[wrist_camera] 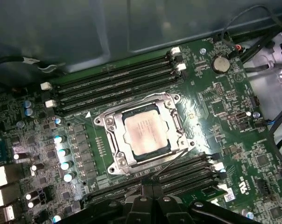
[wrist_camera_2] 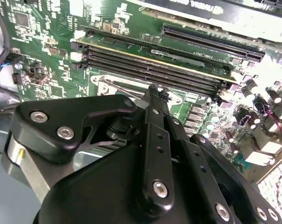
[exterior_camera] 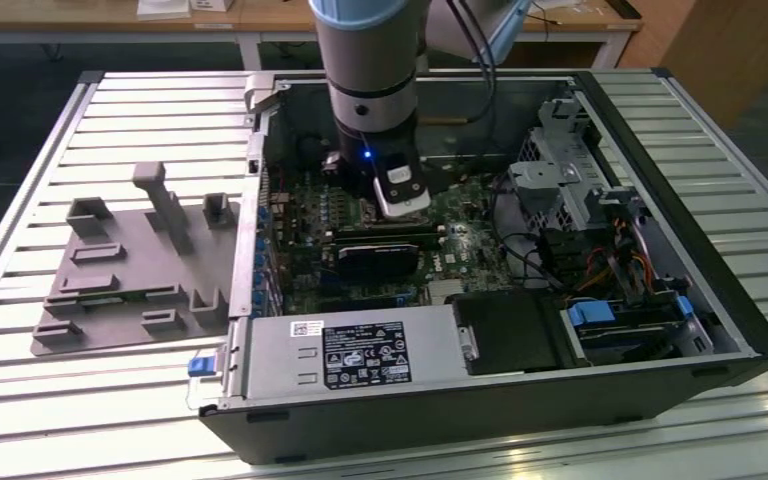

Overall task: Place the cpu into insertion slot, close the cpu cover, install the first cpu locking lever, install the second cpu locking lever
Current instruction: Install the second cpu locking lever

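In the first wrist view the cpu [wrist_camera: 143,133], a dull silver-beige square, lies flat in the insertion slot [wrist_camera: 174,103] on the green motherboard. The cpu cover [wrist_camera: 114,135], a silver frame, lies down around the chip's edges. One thin wire lever [wrist_camera: 152,95] runs along one side of the socket. Another lever [wrist_camera: 176,161] slants along the opposite side towards my gripper [wrist_camera: 150,185]. The black fingers [wrist_camera_2: 152,112] are pressed together and shut, with nothing visible between them. The gripper [wrist_camera_2: 155,91] hovers just above the socket's corner [wrist_camera_2: 114,86]. In the exterior view the gripper [exterior_camera: 402,205] reaches down into the open computer case.
Long black memory slots [wrist_camera: 115,84] flank the socket on both sides. A black graphics card [exterior_camera: 377,258] lies just in front of the gripper. Drive cages and cables [exterior_camera: 584,200] fill the exterior view's right of the case. A grey fixture [exterior_camera: 131,265] sits on the slatted table.
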Controlling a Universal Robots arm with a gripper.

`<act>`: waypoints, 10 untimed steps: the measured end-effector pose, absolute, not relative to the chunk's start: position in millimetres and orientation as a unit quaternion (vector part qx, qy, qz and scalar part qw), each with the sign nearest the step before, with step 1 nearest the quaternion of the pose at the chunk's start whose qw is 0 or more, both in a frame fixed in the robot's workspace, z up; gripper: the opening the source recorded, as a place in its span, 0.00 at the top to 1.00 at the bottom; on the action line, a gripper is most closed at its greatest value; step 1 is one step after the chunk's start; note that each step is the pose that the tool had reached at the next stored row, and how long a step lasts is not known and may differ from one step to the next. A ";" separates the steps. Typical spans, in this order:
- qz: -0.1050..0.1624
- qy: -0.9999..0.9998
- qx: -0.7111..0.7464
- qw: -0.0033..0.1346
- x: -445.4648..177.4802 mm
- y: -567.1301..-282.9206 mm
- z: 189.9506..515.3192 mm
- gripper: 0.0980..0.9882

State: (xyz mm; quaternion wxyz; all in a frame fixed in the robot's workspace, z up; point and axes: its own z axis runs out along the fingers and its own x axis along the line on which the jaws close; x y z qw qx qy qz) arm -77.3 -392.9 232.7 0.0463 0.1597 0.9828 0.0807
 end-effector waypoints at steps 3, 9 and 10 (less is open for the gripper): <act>0.095 0.982 0.160 0.044 -80.2 -395.5 230.9 1.00; 0.111 0.980 0.160 0.041 -85.5 -401.4 224.7 1.00; 0.112 0.980 0.160 0.041 -85.9 -402.6 223.0 1.00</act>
